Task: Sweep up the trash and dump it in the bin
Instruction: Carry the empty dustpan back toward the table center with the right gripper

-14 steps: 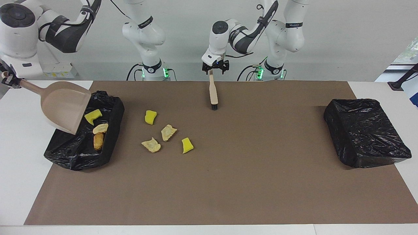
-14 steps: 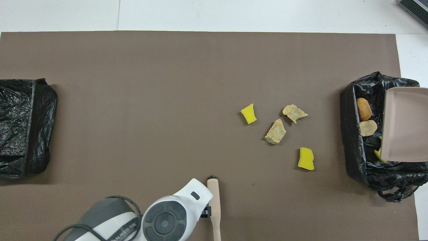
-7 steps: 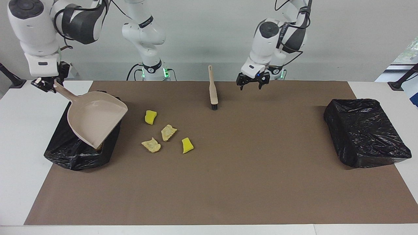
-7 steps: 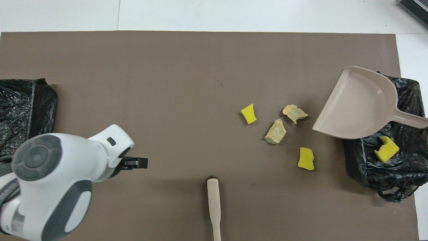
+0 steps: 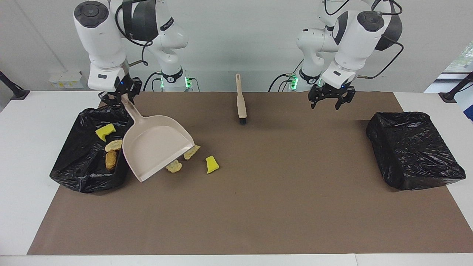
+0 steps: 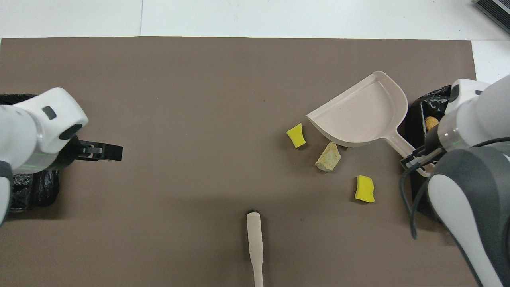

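My right gripper (image 5: 119, 99) is shut on the handle of the beige dustpan (image 5: 155, 147) and holds it tilted over the mat, beside the black bin (image 5: 79, 170). It also shows in the overhead view (image 6: 416, 159). Loose trash lies by the pan's lip: a yellow sponge (image 5: 211, 164), two tan pieces (image 5: 191, 152) (image 5: 173, 166), and a second yellow sponge (image 6: 365, 188) that shows only in the overhead view. In the bin lie a yellow sponge (image 5: 105, 132) and two tan pieces (image 5: 113, 145). My left gripper (image 5: 330, 102) is open and empty in the air. The brush (image 5: 241, 98) lies on the mat.
A second black bin (image 5: 414, 149) stands at the left arm's end of the brown mat (image 5: 277, 192), close to the left gripper. The brush lies at the mat's middle, near the robots' edge, with its bristles pointing away from them.
My right arm swung the dustpan from over the bin to over the loose trash. My left gripper moved away from the brush and toward the bin at its own end.
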You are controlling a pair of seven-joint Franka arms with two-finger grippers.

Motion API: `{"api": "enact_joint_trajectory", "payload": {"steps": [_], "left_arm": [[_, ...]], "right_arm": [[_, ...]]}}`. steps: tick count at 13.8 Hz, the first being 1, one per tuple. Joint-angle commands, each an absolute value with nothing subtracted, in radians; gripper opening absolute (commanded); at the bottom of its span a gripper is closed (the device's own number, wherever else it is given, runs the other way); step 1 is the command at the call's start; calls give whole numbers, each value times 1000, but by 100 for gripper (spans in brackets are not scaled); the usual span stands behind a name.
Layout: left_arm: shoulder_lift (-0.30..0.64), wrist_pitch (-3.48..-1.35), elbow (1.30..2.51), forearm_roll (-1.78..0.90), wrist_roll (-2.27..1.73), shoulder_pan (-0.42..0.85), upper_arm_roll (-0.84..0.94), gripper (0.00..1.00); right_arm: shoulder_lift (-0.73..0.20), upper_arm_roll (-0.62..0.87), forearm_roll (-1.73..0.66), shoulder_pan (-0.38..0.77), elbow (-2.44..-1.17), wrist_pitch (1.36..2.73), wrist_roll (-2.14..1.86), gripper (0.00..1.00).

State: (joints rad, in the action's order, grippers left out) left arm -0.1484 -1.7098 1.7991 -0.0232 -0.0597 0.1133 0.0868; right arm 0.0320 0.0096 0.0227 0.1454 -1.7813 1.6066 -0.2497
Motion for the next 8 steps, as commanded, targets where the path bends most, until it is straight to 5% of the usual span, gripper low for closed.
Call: {"api": "enact_joint_trajectory", "payload": {"steps": [1,8], "left_arm": [[-101,-1580,1637,-3,-5,61,101,100],[12,-1440,1422,37,21,60,100,100]], "right_arm": [[-6,3,-31,228,-1789,1676,-51,0],[-167,5,-72,481,-1775,1916,394,0]]}}
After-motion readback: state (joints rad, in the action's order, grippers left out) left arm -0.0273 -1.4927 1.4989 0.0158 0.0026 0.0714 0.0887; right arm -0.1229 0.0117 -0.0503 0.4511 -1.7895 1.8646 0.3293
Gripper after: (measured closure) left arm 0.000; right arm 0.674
